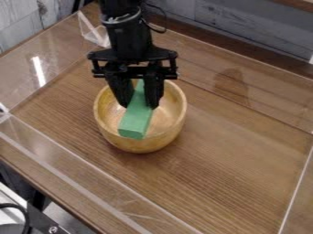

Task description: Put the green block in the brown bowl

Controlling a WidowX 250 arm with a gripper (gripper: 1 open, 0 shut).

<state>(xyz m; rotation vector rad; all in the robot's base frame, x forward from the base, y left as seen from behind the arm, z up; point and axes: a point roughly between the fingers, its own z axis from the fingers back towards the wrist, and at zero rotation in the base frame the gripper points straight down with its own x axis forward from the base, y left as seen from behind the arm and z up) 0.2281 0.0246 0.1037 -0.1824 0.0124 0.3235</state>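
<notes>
The brown bowl (171, 128) sits on the wooden table, round and thick-walled, a little left of centre. The green block (138, 117) hangs tilted inside it, its lower end down near the bowl's floor and its upper end between the black fingers. My gripper (139, 91) is directly above the bowl, its fingers reaching inside the rim and shut on the upper end of the green block. Whether the block's lower end touches the bowl's bottom is hard to tell.
The wooden table (232, 155) is enclosed by low clear plastic walls (73, 174) along its front and sides. A grey plank wall (257, 23) runs behind the table.
</notes>
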